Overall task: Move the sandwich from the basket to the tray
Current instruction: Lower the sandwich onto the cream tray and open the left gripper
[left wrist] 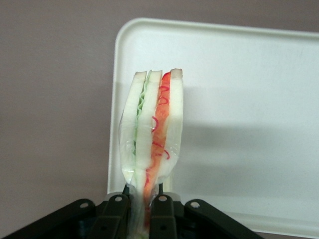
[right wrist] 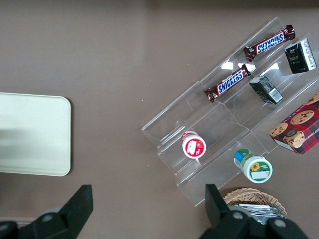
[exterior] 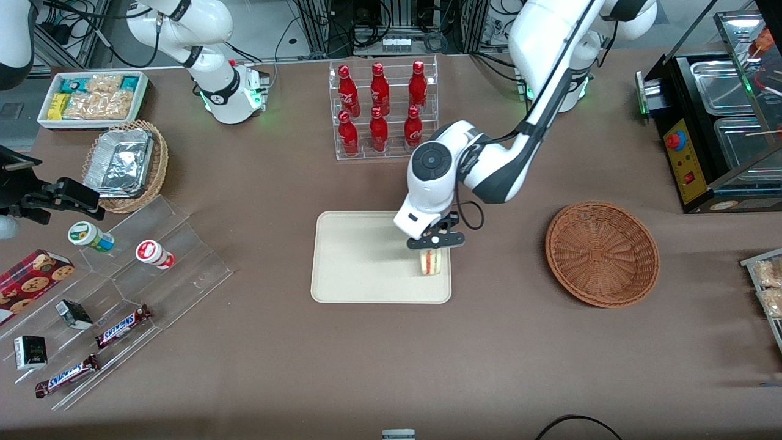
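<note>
"SNICKERS" printed on two candy bars (right wrist: 227, 85) (right wrist: 269, 43) lying on the clear tiered stand (right wrist: 214, 119). Coca-Cola script on the red bottles (exterior: 379, 107) racked farther back.

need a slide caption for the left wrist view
Gripper shut on the sandwich, held upright over one edge of the cream tray.

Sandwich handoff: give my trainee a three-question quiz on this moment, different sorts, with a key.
1. True or false: the sandwich lies in the basket.
2. Multiple choice: the pincer is A) open above the basket, B) shut on the sandwich over the tray, C) parked beside the bottle rack.
3. Fill in: the basket holds ____.

Key
1. False; the pincer holds it over the tray's edge nearest the basket.
2. B
3. Nothing visible; only bare wicker shows.
</note>
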`<state>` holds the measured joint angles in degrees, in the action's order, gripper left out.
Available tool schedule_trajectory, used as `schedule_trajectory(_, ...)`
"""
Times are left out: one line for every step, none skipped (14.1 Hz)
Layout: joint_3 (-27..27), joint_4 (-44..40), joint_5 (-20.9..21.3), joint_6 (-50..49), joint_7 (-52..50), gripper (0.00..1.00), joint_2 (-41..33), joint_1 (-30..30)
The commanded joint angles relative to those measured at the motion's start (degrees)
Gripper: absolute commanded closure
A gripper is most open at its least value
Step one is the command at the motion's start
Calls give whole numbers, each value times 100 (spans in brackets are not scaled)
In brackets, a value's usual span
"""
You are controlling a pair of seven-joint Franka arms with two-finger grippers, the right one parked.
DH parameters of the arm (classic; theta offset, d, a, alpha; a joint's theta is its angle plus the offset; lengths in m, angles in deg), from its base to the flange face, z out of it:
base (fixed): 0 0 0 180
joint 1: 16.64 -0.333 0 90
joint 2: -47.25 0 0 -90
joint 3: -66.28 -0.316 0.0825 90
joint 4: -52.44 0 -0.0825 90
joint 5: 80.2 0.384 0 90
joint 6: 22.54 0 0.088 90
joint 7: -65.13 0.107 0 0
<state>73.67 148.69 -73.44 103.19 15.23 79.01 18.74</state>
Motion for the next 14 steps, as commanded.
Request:
schedule_trajectory(-88,-221,97,161,-11,85,260,162)
schedule_trajectory(-88,-221,149,372,-36,85,305,171)
schedule_trajectory(-88,-221,158,443,-54,85,383,188)
schedule_trajectory(-97,-229,185,453,-63,85,454,215)
schedule_trajectory(-97,-247,281,462,-72,84,498,215)
schedule_trajectory(-97,-273,377,479,-81,84,542,224)
schedule_trajectory(-97,-273,387,479,-107,84,551,224)
schedule_trajectory(-97,-282,387,479,-107,84,586,215)
schedule_trajectory(-97,-317,387,488,-107,82,612,215)
schedule_trajectory(-97,-326,387,488,-107,72,630,215)
schedule_trajectory(-106,-335,387,488,-98,33,621,215)
schedule_trajectory(-106,-335,387,479,-98,12,604,215)
schedule_trajectory(-106,-344,378,479,-107,4,586,198)
schedule_trajectory(-115,-370,370,453,-107,1,569,189)
